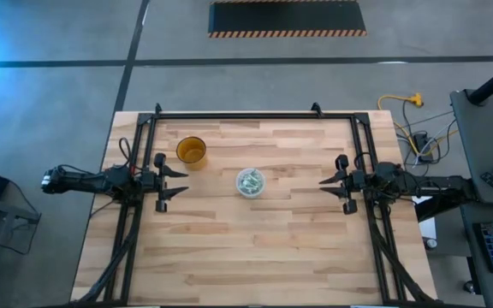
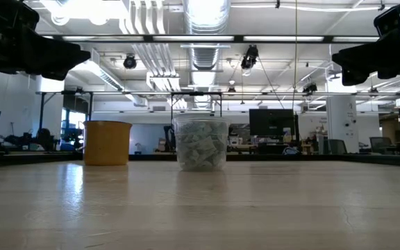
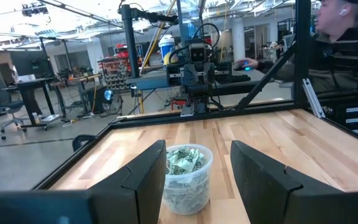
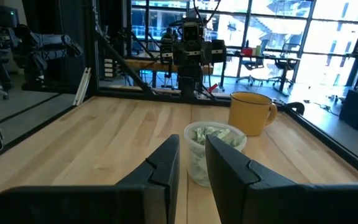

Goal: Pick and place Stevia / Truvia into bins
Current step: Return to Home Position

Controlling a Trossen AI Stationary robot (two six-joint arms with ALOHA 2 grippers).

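The left gripper (image 1: 176, 182) has its fingers (image 3: 143, 180) partly open with nothing between them, and it hangs above the table (image 1: 255, 257) near the left edge, close to the amber cup (image 1: 192, 151). The right gripper (image 1: 327, 186) shows only a narrow gap between its fingers, also empty, and hangs above the right side. Between them, well apart from both, the clear cup (image 1: 250, 182) stands upright mid-table, filled with green-and-white sweetener packets (image 3: 185, 163).
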